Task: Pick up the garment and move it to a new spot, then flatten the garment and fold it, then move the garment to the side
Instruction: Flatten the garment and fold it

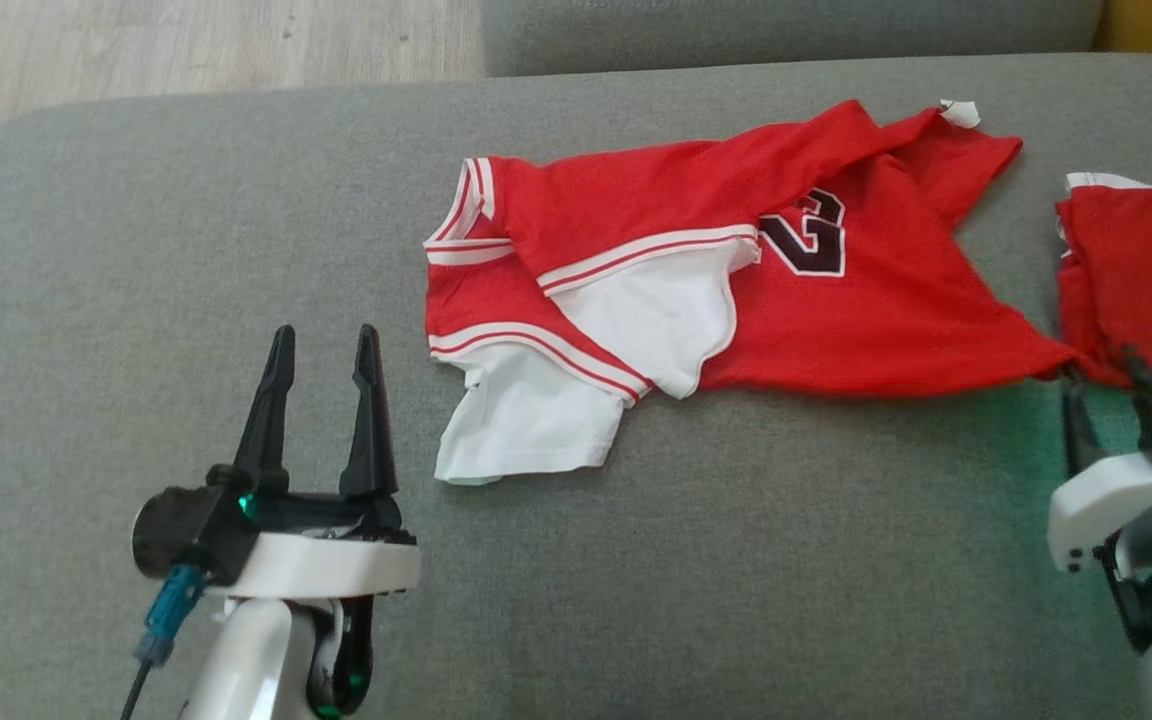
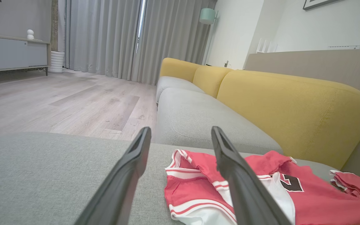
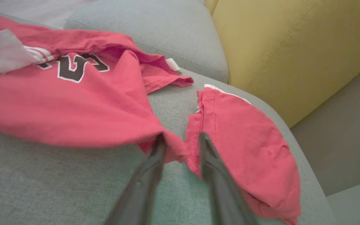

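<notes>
1. surface: a wide grey cushion (image 1: 186, 250) with a woven texture is the work area.
2. room: yellow backrests (image 2: 292, 109) run behind the grey seats. a pale wood floor (image 2: 58, 100), grey curtains (image 2: 105, 37), a mint lamp (image 2: 207, 15) and a low cabinet (image 2: 11, 53) lie beyond.
3. garment (image 1: 836, 320): a red jersey with white panels and striped trim. it lies crumpled and partly folded over itself at mid-cushion, with a dark number (image 1: 806, 235) facing up.
4. second red piece (image 1: 1136, 270): it lies at the cushion's right end, just beside the garment. whether the two are joined cannot be told.
5. left gripper (image 1: 326, 335): its fingers (image 1: 271, 400) are spread wide and hold nothing. it hovers left of the garment and does not touch it.
6. right gripper (image 3: 182, 137): the fingers stand part-way apart. the garment's bunched right corner sits between the tips and touches one finger. a firm pinch cannot be confirmed.
</notes>
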`<state>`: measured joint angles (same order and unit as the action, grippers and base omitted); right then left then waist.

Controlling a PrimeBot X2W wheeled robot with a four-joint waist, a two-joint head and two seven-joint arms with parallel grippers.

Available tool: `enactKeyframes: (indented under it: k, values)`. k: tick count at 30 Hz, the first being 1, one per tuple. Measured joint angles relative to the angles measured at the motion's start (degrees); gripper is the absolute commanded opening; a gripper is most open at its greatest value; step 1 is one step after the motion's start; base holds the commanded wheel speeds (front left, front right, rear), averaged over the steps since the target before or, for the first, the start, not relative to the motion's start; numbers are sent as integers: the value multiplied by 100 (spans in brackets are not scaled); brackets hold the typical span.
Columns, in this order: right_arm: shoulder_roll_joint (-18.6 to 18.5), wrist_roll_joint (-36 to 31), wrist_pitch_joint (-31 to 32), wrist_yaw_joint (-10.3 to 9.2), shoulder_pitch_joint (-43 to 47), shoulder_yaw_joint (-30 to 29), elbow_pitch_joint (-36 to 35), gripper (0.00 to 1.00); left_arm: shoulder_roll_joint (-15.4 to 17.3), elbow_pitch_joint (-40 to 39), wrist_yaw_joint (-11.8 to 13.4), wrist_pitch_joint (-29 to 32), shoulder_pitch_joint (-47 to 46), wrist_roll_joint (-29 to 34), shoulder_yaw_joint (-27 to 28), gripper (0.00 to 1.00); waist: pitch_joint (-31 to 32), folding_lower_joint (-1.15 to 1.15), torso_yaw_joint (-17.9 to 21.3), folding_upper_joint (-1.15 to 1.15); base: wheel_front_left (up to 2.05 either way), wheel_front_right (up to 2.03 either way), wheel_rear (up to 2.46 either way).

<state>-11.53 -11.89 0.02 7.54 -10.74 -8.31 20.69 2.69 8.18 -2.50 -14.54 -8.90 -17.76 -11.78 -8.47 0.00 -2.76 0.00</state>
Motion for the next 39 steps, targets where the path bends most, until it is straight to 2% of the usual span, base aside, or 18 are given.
enactKeyframes:
  k: [5, 9, 16, 25, 30, 34, 39]
  values:
    - [400, -16, -216, 0, 2, -229, -364, 100, 0, 1, 0, 0, 107, 3, 60, 100, 135, 0, 82, 0, 0, 0, 0]
    - [681, 385, -646, 0, 78, -194, -746, 100, 1, 2, 0, 0, 284, 10, 86, 100, 252, 0, 167, 0, 0, 0, 0]
    - [844, 1289, -1176, 0, 478, 403, -917, 100, 2, 9, -1, 0, 401, 33, 100, 100, 434, -1, 296, 0, 0, 0, 0]
    - [891, 1607, -1322, 0, 762, 641, -730, 100, 3, 216, -8, 0, 593, 127, 79, 100, 482, 0, 453, 0, 0, 0, 0]
    - [891, 1638, -1373, 0, 686, 655, -725, 100, 5, 917, -7, 7, 566, 207, -130, 100, 385, 0, 502, 0, 0, 0, 0]
    - [891, 1656, -1382, 0, 617, 709, -734, 100, 16, 1588, 2, 233, 426, 350, -292, 100, 257, 0, 554, 0, 0, 0, 0]
    - [891, 1693, -1399, -1, 534, 749, -733, 100, 18, 2109, 134, 399, -70, 371, -291, 100, 88, 0, 653, 0, 0, 0, 0]
